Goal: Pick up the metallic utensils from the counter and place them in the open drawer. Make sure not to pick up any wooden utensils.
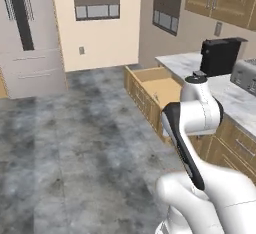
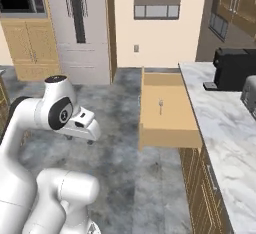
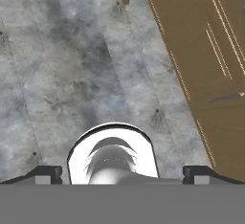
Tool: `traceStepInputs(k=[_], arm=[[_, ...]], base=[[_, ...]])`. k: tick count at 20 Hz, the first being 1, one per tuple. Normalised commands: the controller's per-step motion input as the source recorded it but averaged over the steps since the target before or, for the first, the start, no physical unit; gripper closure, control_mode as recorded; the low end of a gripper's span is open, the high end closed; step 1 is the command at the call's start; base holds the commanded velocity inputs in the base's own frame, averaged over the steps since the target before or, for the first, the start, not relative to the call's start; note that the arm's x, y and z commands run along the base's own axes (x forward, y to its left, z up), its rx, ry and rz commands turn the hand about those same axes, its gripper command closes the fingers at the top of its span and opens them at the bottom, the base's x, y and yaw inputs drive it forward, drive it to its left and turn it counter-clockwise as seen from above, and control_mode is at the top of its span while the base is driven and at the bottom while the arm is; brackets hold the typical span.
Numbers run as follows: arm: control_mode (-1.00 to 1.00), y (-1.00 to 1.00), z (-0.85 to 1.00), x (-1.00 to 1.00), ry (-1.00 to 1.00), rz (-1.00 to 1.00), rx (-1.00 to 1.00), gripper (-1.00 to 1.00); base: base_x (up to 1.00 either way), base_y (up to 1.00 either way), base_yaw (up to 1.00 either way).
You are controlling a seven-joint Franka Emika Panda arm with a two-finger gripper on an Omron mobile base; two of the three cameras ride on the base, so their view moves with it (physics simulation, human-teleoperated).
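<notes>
Kitchen with a grey mottled tile floor (image 1: 75,143), a wide bare stretch of it running out from the open drawer (image 2: 167,110) toward the far cream wall (image 2: 160,38) and the grey fridge (image 2: 80,28). The drawer sticks out from the tan cabinet run (image 2: 200,188) under the marbled counter (image 2: 220,123), its front panel the outermost edge into the floor space. Inside the drawer a small silvery utensil (image 2: 160,105) lies on the pale bottom, near the middle, clear of the walls; can't tell if it's the fork. Drawer interior around it is bare. On the counter past the drawer: black coffee machine (image 2: 232,68) near the back, and a grey toaster (image 2: 249,95) just beside it, cut by the frame edge. No utensils are resolvable on the counter from here.

Gripper (image 2: 90,130) hangs low over the floor, well apart from the drawer's front panel, on the fridge side of it. Hand view: fingertips (image 3: 45,174) sit at the far corners of the frame, jaws spread wide, only the robot's own white base between them, with tile beyond. The brown cabinet front (image 3: 210,60) runs along one side of that view, with its silver bar handle (image 3: 227,96) well apart from the fingertips.
</notes>
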Motion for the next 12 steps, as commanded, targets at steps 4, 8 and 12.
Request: traceStepInputs(k=[4,8,12], arm=[[1.0,0.0,0.0,0.0,0.0,0.0,0.0,-1.0],[1.0,0.0,0.0,0.0,0.0,0.0,0.0,-1.0],[1.0,0.0,0.0,0.0,0.0,0.0,0.0,-1.0]], base=[[-1.0,0.35,0.52],[-1.0,0.29,0.43],[-1.0,0.29,0.27]])
